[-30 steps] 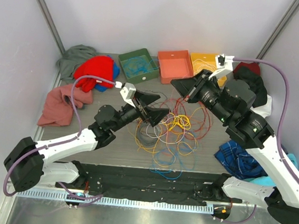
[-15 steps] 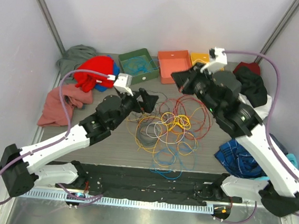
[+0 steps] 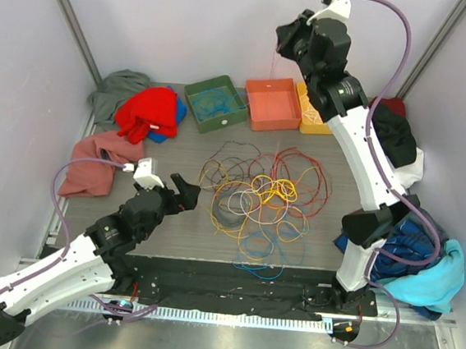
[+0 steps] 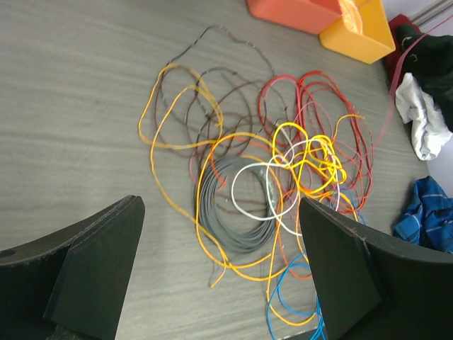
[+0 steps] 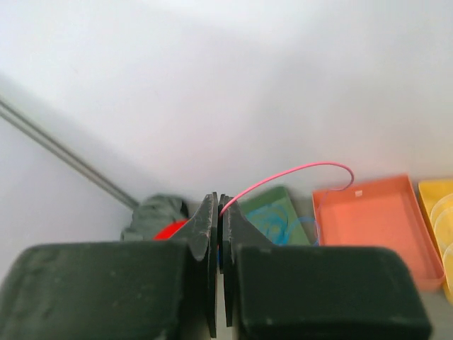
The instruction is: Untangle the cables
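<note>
ok so the tangle of thin cables (image 3: 260, 198) sits in the middle of the grey wood-grain table (image 3: 178, 149), long loops of yellow, orange, red, brown, white and blue all draped over each other; on the left part of the heap there's a tight grey wire coil (image 4: 211, 216) with white and orange loops crossing it; the left gripper (image 3: 183, 196) hangs low just beside the left edge of the pile, jaws spread wide, nothing between them, and as far as I can tell it's not touching any wire; the right gripper (image 5: 218, 212) is way up high over the far end of the table, fingers pinched together on one thin pink wire (image 5: 297, 168) that arcs out from between the pads; can't make out where the other end of it goes; along the back edge there's a green rectangular bin (image 3: 215, 101) with some blue wire in it, an orange rectangular bin (image 3: 273, 102) next to it and a yellow bin (image 3: 309, 114) beside that; crumpled red cloth (image 3: 150, 110) and a pinkish cloth (image 3: 93, 165) on the left side, a blue checked cloth (image 3: 408, 241) on the right, all well apart from the cables
</note>
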Action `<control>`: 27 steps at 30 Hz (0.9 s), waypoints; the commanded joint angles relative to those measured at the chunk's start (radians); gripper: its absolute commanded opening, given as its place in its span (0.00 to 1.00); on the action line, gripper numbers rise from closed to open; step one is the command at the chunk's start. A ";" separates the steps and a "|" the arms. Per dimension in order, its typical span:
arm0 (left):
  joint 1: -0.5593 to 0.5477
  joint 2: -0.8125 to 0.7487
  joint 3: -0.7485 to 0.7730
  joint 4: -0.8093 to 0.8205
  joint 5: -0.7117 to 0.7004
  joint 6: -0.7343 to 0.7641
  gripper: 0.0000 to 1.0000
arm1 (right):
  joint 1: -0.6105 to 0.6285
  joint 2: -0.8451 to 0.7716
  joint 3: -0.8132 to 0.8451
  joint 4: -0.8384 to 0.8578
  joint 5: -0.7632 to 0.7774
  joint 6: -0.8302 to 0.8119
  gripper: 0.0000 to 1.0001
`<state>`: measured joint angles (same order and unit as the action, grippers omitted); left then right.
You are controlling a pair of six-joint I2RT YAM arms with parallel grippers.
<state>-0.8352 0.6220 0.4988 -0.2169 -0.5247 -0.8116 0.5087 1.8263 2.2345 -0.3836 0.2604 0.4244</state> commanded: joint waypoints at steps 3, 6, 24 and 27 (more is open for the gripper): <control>0.002 -0.051 -0.055 -0.058 0.038 -0.098 0.95 | -0.058 0.096 0.195 0.165 -0.033 -0.039 0.01; 0.002 -0.030 -0.071 -0.044 0.063 -0.106 0.95 | -0.082 0.120 0.215 0.270 -0.059 -0.023 0.01; 0.002 0.088 -0.071 0.062 0.135 -0.064 0.95 | -0.127 0.272 0.246 0.690 -0.056 -0.036 0.01; 0.002 0.096 -0.072 0.079 0.152 -0.052 0.95 | -0.141 0.324 0.266 0.718 -0.050 -0.036 0.01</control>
<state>-0.8352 0.7116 0.4294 -0.2119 -0.4011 -0.8822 0.3908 2.0853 2.4660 0.2550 0.1993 0.3904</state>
